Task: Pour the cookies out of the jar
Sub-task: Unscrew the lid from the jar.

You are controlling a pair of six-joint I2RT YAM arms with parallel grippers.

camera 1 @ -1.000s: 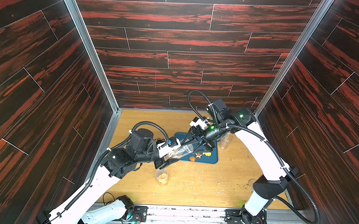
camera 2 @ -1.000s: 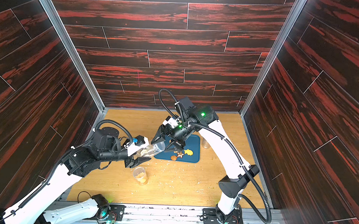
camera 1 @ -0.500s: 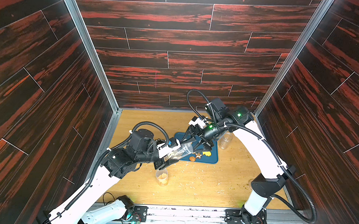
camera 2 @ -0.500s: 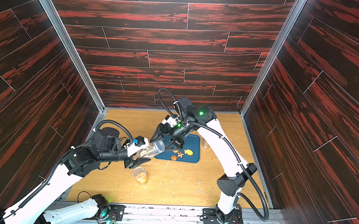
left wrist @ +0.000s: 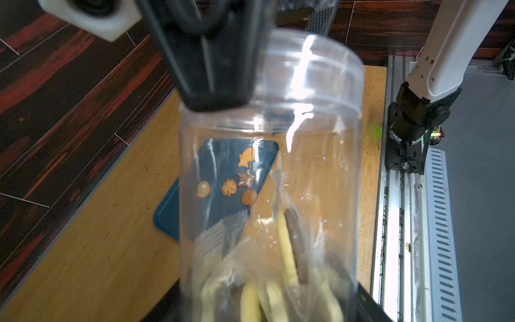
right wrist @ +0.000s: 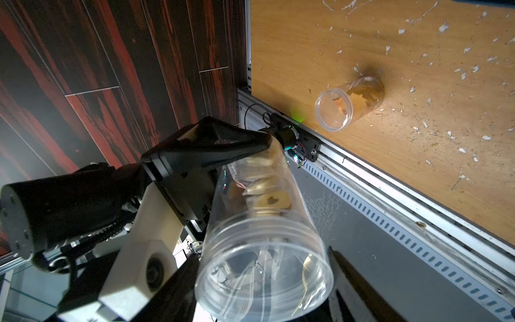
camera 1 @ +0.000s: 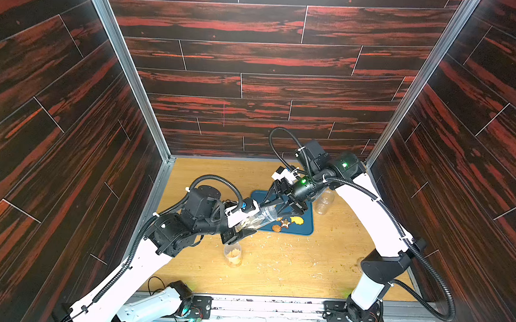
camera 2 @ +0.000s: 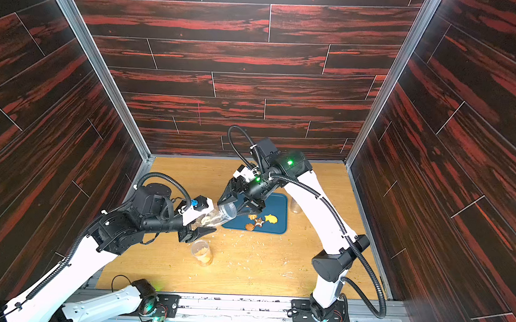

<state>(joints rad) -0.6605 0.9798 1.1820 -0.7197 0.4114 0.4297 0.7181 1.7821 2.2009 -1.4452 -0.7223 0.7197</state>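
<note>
The left end effector (camera 1: 248, 225) is clamped on the closed base half of the jar (camera 1: 260, 218), one finger on either side. The jar lies tilted close to level. Its long axis runs straight out from that end effector, with the open mouth pointing away from it and a little upward. The cookies (right wrist: 267, 200) inside are yellow and dark discs, bunched at the gripped end.

The right end effector (camera 1: 274, 210) meets the jar from the opposite side. Its jaws stand apart with the jar's mouth between them, but I cannot tell whether they press on the rim.

Just past the mouth and below the right end effector lies a blue tray (camera 1: 306, 217), and a few cookies (camera 2: 260, 221) rest on it: a star, a round one and a yellow one.

Under the left end effector a second jar (camera 1: 232, 254) stands upright with pale orange pieces in the bottom. Behind the right end effector an empty clear jar (camera 1: 323, 202) stands just beside the tray.

The desk (camera 1: 276, 267) is light wood, littered with pale crumbs (camera 1: 277, 249). Dark, red-streaked plank walls (camera 1: 255, 63) close it in on three sides, and a metal rail (camera 1: 259, 311) runs along the front.
</note>
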